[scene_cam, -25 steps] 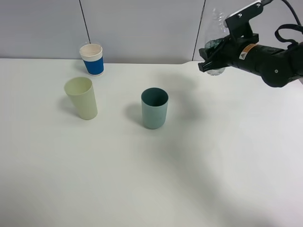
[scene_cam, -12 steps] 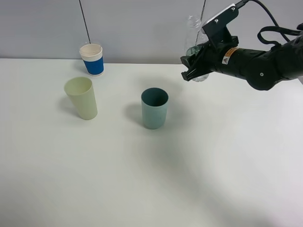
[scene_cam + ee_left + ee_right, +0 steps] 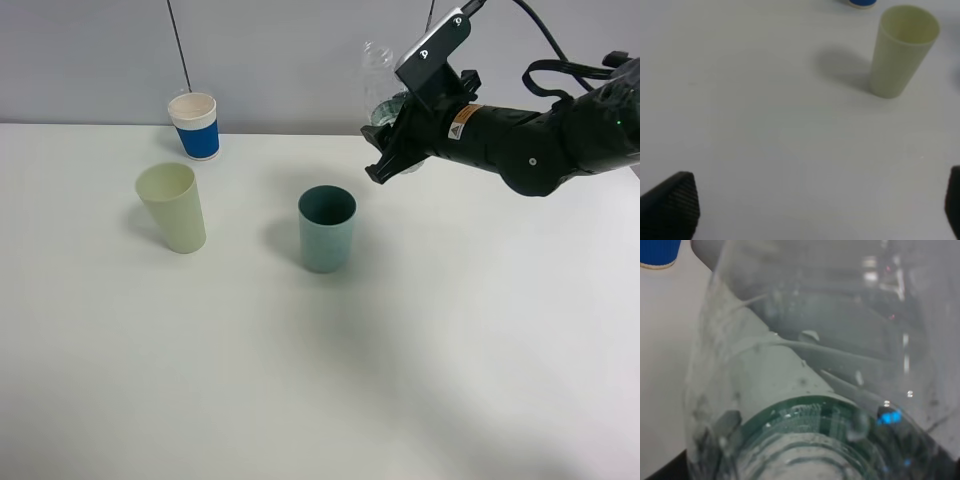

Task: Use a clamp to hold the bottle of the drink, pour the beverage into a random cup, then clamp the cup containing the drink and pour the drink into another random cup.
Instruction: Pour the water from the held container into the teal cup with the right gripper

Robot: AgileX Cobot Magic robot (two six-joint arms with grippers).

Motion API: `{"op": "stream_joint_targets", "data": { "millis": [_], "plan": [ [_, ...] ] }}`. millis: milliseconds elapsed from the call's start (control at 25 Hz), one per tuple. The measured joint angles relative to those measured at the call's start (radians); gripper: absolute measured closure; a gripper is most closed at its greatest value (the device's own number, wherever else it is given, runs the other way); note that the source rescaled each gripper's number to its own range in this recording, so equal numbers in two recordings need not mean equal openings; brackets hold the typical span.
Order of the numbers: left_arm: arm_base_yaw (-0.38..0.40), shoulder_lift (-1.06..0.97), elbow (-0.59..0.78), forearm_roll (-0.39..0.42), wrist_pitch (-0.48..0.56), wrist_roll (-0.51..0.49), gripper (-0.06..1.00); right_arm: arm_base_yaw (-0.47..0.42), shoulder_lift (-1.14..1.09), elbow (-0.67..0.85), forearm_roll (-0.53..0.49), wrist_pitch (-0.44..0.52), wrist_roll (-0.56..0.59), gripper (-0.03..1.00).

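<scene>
Right clamp [image 3: 385, 158] was closed on the bottle [image 3: 377, 78], holding it in the air well clear of the table [image 3: 480, 350]. We noted the bottle's long axis near upright, neck uppermost and leaning slightly toward the left of the high view. The right wrist view showed only its clear wall and green label close to the lens; we could not read the fill level.

The teal cup [image 3: 327, 228] stood upright on the table, lower than the clamp and offset from it to the left and toward the camera. It was not under the bottle's mouth. The right arm was much the nearer.

We judged the pour not yet begun: the neck must come over the rim, then tip down.

Left clamp [image 3: 810, 205] stood wide open and empty, with the pale tumbler [image 3: 903, 50] well ahead of it
</scene>
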Motion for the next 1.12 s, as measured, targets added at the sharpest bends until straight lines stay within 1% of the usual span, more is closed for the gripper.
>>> {"op": "stream_joint_targets", "data": {
  "millis": [120,160,400,520,680,800,920,1120],
  "plan": [
    [0.0,0.0,0.0,0.0,0.0,0.0,-0.06,0.0,0.0,0.0,-0.124,0.008,0.03,0.92],
    [0.0,0.0,0.0,0.0,0.0,0.0,-0.06,0.0,0.0,-0.004,-0.17,0.023,0.042,0.92],
    [0.0,0.0,0.0,0.0,0.0,0.0,-0.06,0.0,0.0,-0.091,-0.438,0.188,0.162,0.92],
    [0.0,0.0,0.0,0.0,0.0,0.0,-0.06,0.001,0.0,-0.136,-0.55,0.243,0.205,0.92],
    [0.0,0.0,0.0,0.0,0.0,0.0,-0.06,0.014,0.0,-0.177,-0.661,0.309,0.209,0.92],
    [0.0,0.0,0.0,0.0,0.0,0.0,-0.06,0.021,0.0,-0.191,-0.736,0.342,0.182,0.92],
    [0.0,0.0,0.0,0.0,0.0,0.0,-0.06,0.021,0.0,-0.193,-0.785,0.357,0.141,0.92],
    [0.0,0.0,0.0,0.0,0.0,0.0,-0.06,0.021,0.0,-0.193,-0.837,0.363,0.074,0.92]
  ]
}}
